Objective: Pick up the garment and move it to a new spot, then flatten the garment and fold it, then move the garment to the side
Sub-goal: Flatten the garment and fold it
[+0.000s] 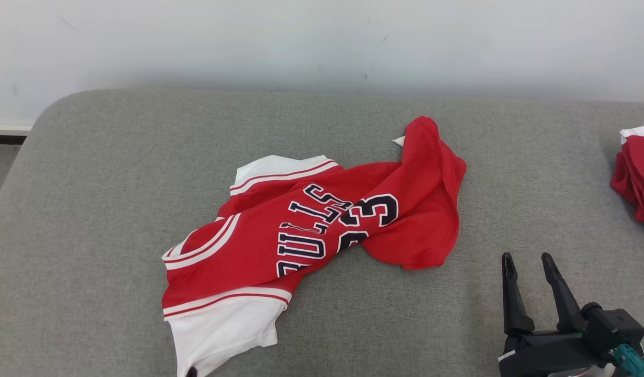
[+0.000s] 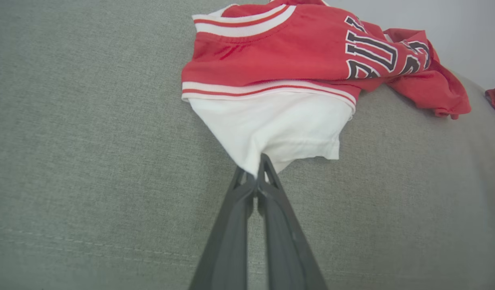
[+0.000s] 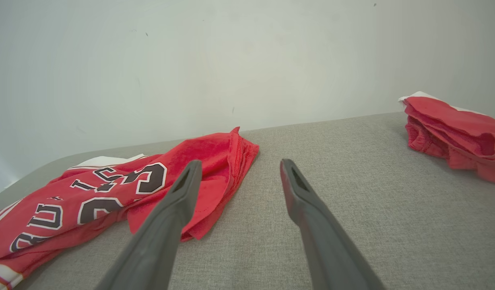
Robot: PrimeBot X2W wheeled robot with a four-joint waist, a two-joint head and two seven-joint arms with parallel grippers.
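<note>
- Grey fabric-covered table (image 1: 91, 209): carries every item.
- Crumpled red basketball jersey with white sleeves and dark lettering (image 1: 311, 225): lies mid-table, bunched and twisted, with one white sleeve (image 2: 271, 129) at its near-left end.
- Heaped red cloth pile (image 1: 636, 173): at the far right edge, well apart from the jersey.
- Right claw (image 1: 527, 260): spread wide and empty, at the near right, close to the jersey's red hem but not touching it.
- Left claw (image 2: 257, 174): pressed together, pinching the near edge of the white sleeve.
- Judgement: the pick-up step is in hand. The grip is made and the jersey is not yet lifted. The next move calls for opening the left claw and letting the sleeve go.
</note>
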